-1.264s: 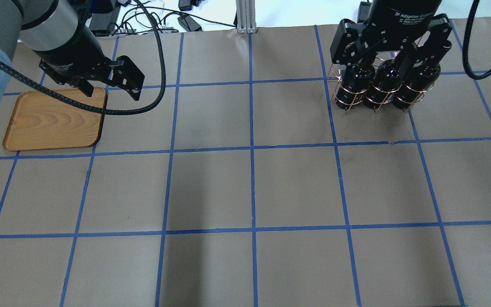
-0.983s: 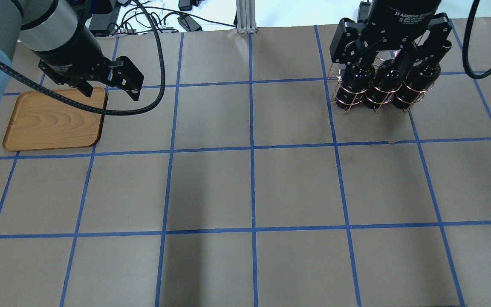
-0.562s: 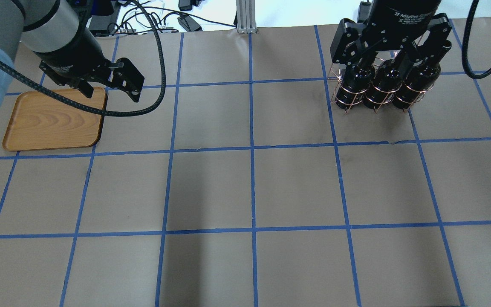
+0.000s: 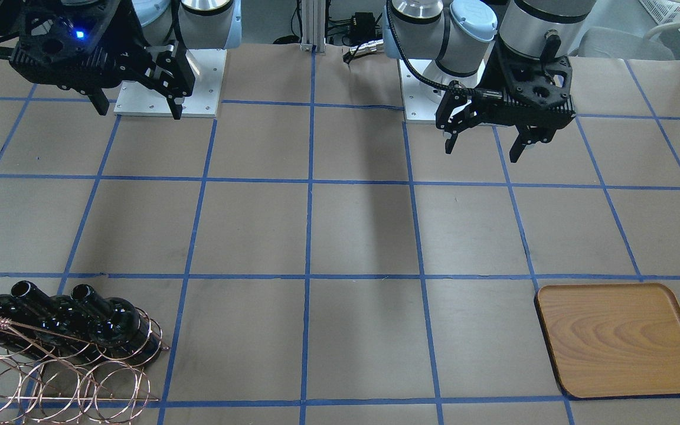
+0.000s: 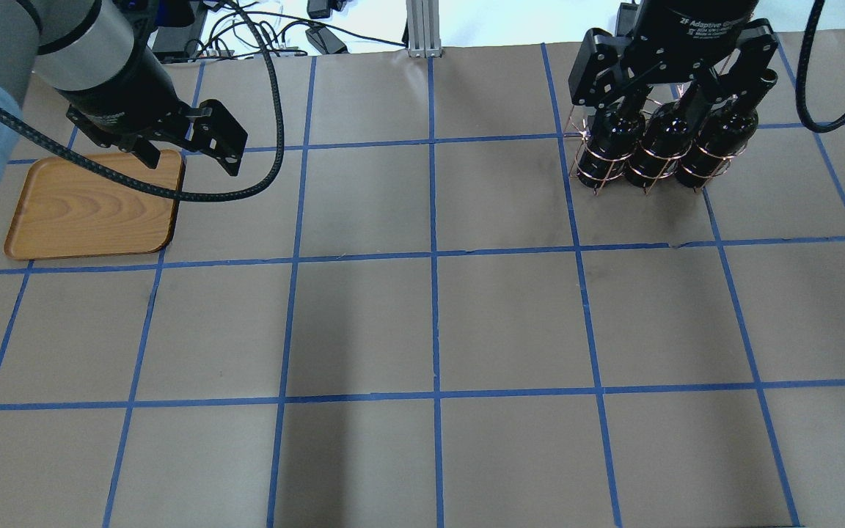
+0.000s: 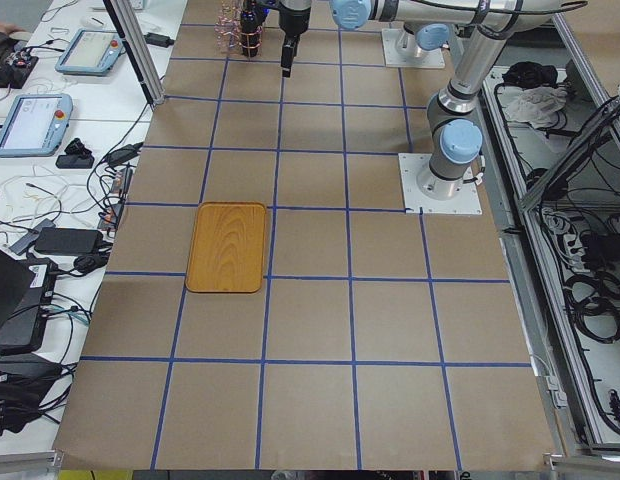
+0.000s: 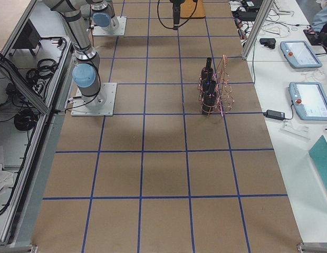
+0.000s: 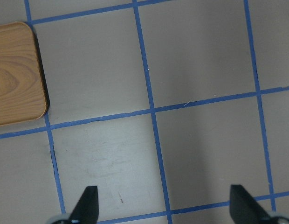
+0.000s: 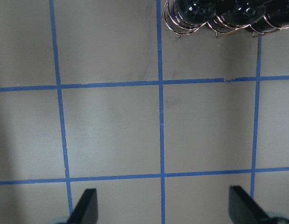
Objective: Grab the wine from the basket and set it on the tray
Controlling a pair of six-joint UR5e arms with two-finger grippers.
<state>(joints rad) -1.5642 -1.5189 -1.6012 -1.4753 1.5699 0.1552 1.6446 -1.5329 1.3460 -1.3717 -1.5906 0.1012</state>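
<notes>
Three near-black wine bottles [image 5: 657,147] lie side by side in the copper wire basket [image 5: 584,165] at the far right of the table. They also show in the front view, the bottles [image 4: 107,321] in the basket [image 4: 51,378]. My right gripper [image 5: 675,99] is open and empty, high in the air on the robot's side of the basket [image 9: 182,25]; in the front view the right gripper [image 4: 139,111] is far from it. The wooden tray [image 5: 92,209] lies bare at the far left. My left gripper [image 5: 191,161] is open and empty, high in the air on the robot's side of the tray.
The table [image 5: 430,323] is brown paper with a blue tape grid. An aluminium post [image 5: 420,29] and cables stand past its far edge. The arm bases [image 4: 169,88] sit on white plates at the robot's side.
Both grippers have shifted only slightly and stay open. The bottles, basket and tray have not moved.
</notes>
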